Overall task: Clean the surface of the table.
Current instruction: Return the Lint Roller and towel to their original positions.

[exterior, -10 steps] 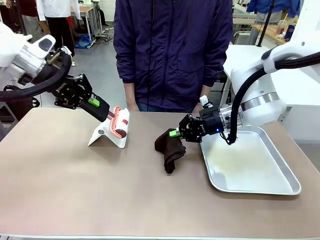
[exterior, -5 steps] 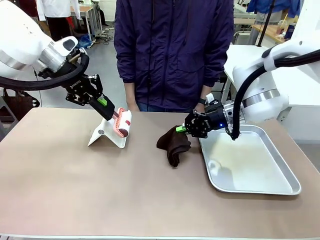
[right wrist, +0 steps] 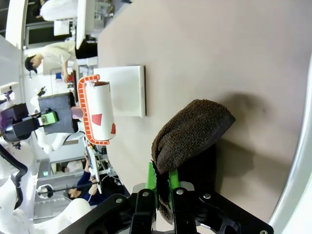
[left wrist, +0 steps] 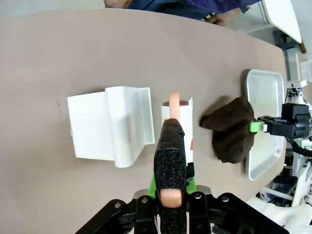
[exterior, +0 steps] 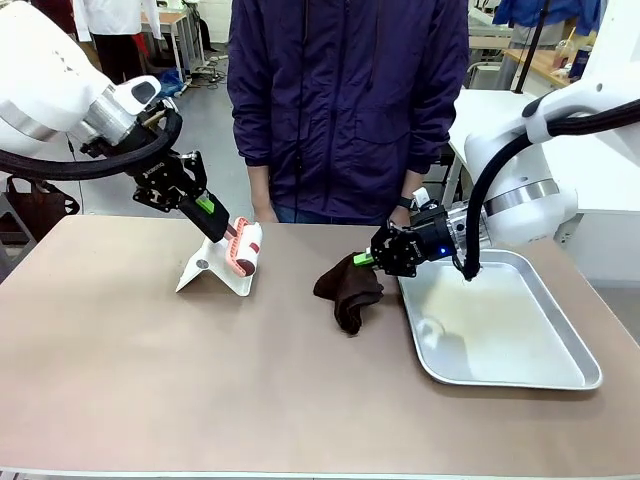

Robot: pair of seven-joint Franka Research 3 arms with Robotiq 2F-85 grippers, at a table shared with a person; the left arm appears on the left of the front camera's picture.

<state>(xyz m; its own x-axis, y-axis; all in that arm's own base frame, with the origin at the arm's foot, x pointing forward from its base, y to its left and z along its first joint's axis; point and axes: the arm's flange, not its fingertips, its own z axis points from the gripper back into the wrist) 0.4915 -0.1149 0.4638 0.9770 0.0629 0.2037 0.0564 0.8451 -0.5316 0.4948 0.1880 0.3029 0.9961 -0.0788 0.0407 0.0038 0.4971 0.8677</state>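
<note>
My left gripper (exterior: 220, 229) is shut on the black-padded handle of a lint roller (exterior: 243, 250), whose white and orange head hangs just over a white folded stand (exterior: 210, 270) at the back left of the brown table (exterior: 200, 390). In the left wrist view the handle (left wrist: 169, 165) runs up between my left gripper (left wrist: 170, 184) to the roller (left wrist: 178, 119). My right gripper (exterior: 366, 258) is shut on a dark brown cloth (exterior: 347, 290) that droops onto the table beside the tray. The right wrist view shows the cloth (right wrist: 192, 129) bulging out of the right gripper (right wrist: 163, 181).
A silver metal tray (exterior: 505, 330) lies on the right of the table, its left rim right by the cloth. A person in a dark jacket (exterior: 345, 100) stands at the far edge, hands near the table. The near half of the table is bare.
Over the last second the left arm moved slightly down and right with the roller, and the right gripper moved the cloth slightly toward the tray. Since half a second ago almost nothing has moved.
</note>
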